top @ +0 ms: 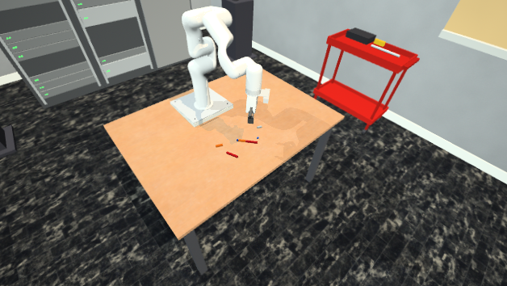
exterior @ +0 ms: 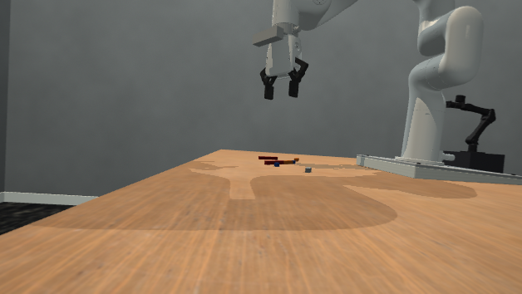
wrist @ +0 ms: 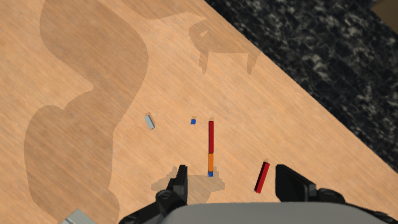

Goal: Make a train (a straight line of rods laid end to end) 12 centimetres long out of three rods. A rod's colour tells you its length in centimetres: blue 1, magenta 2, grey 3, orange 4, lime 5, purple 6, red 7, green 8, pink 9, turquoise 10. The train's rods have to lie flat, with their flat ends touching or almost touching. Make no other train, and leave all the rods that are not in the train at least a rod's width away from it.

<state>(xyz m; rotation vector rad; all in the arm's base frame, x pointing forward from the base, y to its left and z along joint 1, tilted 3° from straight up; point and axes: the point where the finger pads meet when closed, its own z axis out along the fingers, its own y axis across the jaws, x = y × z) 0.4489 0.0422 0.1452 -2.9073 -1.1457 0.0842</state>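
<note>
A straight line of three rods lies flat on the table [top: 161, 174] [wrist: 300, 115]: a red rod [top: 252, 141] [wrist: 211, 136] [exterior: 271, 162], an orange rod [top: 242, 140] [wrist: 211, 161] [exterior: 288, 162] and a small blue rod [top: 237, 140] [wrist: 210, 174], end to end. My gripper [top: 250, 119] [exterior: 281, 91] [wrist: 231, 179] is open and empty, high above the table, right above the line. A loose blue rod [top: 257, 137] [wrist: 193, 121] [exterior: 277, 164] lies close beside the red end.
A grey rod [top: 259, 127] [wrist: 150, 122] [exterior: 307, 169] lies apart. A second red rod [top: 232, 154] [wrist: 262, 177] [exterior: 268, 158] and a second orange rod [top: 219, 145] [exterior: 296, 159] lie beyond the line. The arm's base plate [top: 202, 109] stands at the back. A red cart [top: 363, 60] stands off the table.
</note>
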